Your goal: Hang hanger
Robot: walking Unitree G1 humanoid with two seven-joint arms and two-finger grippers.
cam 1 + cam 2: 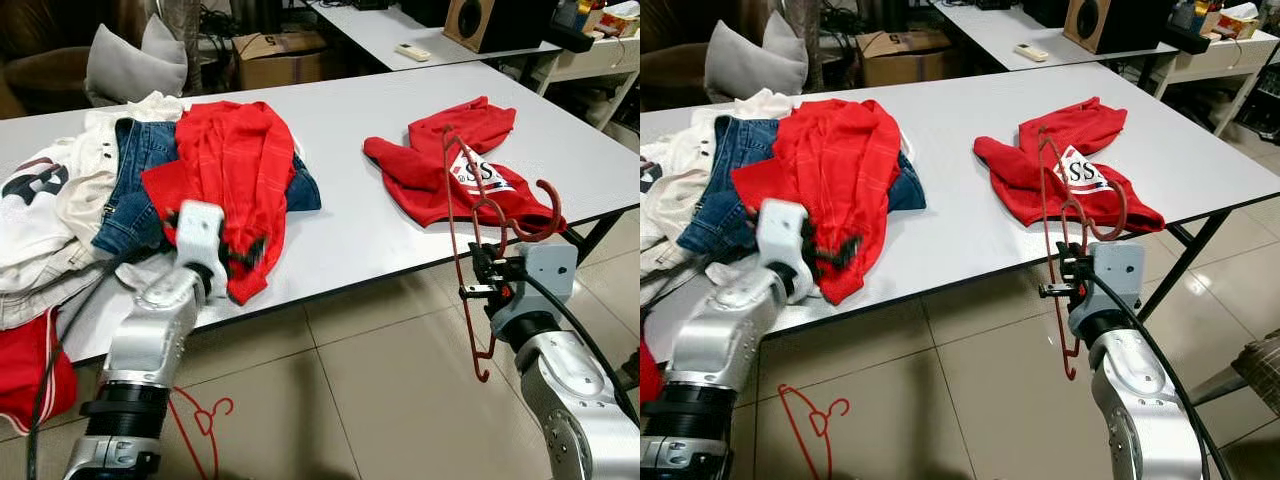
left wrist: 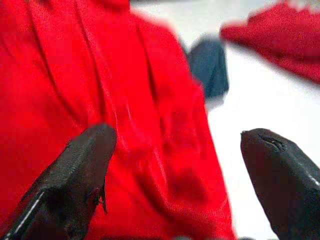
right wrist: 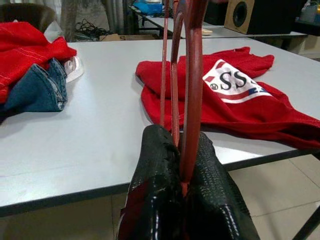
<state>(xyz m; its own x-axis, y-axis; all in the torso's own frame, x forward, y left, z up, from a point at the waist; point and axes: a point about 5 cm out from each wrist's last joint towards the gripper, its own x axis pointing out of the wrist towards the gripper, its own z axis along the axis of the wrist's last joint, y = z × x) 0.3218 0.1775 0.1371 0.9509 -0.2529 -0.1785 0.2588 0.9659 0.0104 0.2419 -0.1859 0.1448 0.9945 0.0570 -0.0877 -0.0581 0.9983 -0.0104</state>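
Note:
My right gripper [image 1: 487,275] is shut on a red wire hanger [image 1: 451,190], holding it upright just in front of the white table's [image 1: 350,120] near edge. The hanger's hook [image 1: 545,205] curls to the right, and its lower end hangs below the table edge. Seen from the right wrist, the hanger [image 3: 192,75] rises from between the closed black fingers [image 3: 155,165]. My left gripper [image 1: 245,255] is open and low over a red shirt [image 1: 235,160] on the clothes pile; its two fingers [image 2: 85,165] stand wide apart above the red cloth [image 2: 150,125].
A red T-shirt with a white print [image 1: 450,165] lies on the table's right part. Jeans [image 1: 135,170] and white garments [image 1: 50,200] are piled at the left. A second red hanger [image 1: 200,415] lies on the tiled floor. Behind are a cushion [image 1: 130,65] and a box [image 1: 275,55].

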